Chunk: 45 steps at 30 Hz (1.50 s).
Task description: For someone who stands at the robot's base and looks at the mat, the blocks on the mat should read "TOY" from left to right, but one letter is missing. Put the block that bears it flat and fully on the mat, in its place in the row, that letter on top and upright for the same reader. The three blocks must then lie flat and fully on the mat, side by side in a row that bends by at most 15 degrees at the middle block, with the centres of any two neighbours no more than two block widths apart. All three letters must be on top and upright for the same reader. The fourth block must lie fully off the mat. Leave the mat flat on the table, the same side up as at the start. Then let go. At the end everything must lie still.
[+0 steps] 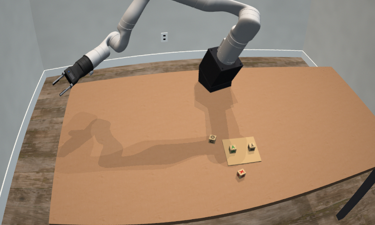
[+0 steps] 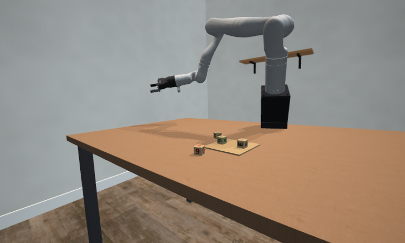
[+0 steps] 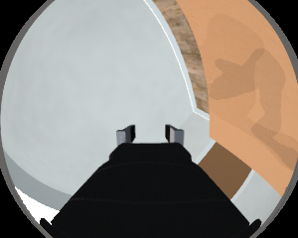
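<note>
Arm and four letter blocks, located relative to the mat (image 1: pixel 243 159). The mat, a pale tan rectangle, lies flat on the brown surface (image 1: pixel 143 106) in front of the black pedestal (image 1: pixel 205 81) that carries the arm (image 1: pixel 243 21). Two blocks sit on the mat, apart from each other: the Y block (image 1: pixel 232 148), with a green letter on top, near the mat's edge on the side of the O block, and the T block (image 1: pixel 251 146), with a dark letter on top, toward the opposite edge. A gap on the mat separates these two. The O block (image 1: pixel 212 138) rests on the surface just beside the mat, off its corner nearest the Y block, its dark letter facing up. The X block (image 1: pixel 241 173), with a red letter on top, stands on the surface off the mat, on the side away from the pedestal; in the exterior view its side face shows a red mark. All four blocks lie flat.

The gripper (image 1: pixel 60 87) hangs in the air well apart from the mat, over the far edge of the surface, pointing out toward the wall (image 2: pixel 89 49). Its fingers are spread fully apart with nothing between them. The arm's shadow (image 1: pixel 110 153) runs across the surface toward the mat.
</note>
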Tool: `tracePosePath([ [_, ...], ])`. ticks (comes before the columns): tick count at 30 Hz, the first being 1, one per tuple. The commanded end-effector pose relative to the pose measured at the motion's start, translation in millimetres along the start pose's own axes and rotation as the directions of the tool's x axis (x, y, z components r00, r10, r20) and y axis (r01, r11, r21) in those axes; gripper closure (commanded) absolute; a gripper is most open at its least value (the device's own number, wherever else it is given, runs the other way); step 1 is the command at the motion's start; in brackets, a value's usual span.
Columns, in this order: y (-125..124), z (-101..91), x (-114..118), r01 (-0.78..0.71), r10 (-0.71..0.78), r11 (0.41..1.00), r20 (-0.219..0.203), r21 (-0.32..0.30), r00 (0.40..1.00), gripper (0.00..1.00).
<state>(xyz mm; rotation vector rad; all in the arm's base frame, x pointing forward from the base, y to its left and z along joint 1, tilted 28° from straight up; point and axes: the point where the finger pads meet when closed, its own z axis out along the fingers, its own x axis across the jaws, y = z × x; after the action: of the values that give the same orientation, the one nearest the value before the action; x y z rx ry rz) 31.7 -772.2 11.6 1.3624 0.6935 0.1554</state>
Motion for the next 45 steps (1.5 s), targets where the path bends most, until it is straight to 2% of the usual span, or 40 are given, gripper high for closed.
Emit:
tracePosePath([
  [1,1,0.1,-2,0.002,-0.002,1.000,0.002,-0.001,1.000,0.00],
  [22,2,1.2,-1,0.002,-0.002,1.000,0.000,0.000,1.000,0.00],
  [34,13,22.9,22,0.014,-0.012,0.999,-0.040,0.038,0.999,0.00],
  [40,32,50.6,60,0.036,-0.027,0.995,-0.100,0.093,0.995,0.00],
  [45,57,75.5,109,0.070,-0.043,0.985,-0.174,0.156,0.984,0.00],
])
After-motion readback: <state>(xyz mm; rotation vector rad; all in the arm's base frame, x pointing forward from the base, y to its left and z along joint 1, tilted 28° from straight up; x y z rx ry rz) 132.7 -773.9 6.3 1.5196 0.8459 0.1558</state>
